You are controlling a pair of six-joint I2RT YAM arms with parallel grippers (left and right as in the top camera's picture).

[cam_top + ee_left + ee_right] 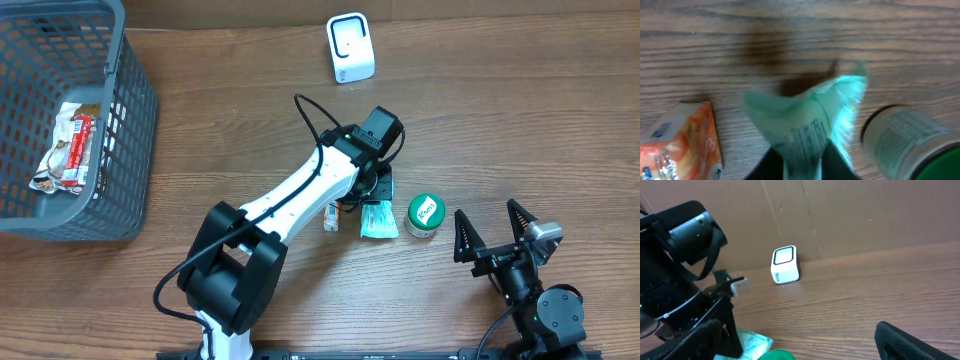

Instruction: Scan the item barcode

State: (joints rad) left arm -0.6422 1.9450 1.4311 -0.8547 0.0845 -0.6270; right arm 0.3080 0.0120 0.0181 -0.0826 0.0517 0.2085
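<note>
Left gripper (801, 160) opening on the end of the teal packet (810, 112), green-lidded jar (910, 142) just beside it.

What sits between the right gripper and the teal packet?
A green-lidded jar stands between the right gripper and the teal packet, seen in the overhead view.

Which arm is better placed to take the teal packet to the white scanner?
Left. The left tool straddles the crumpled teal plastic packet; the right tool sits open, apart from the packet and farther from the white box-shaped scanner.
</note>
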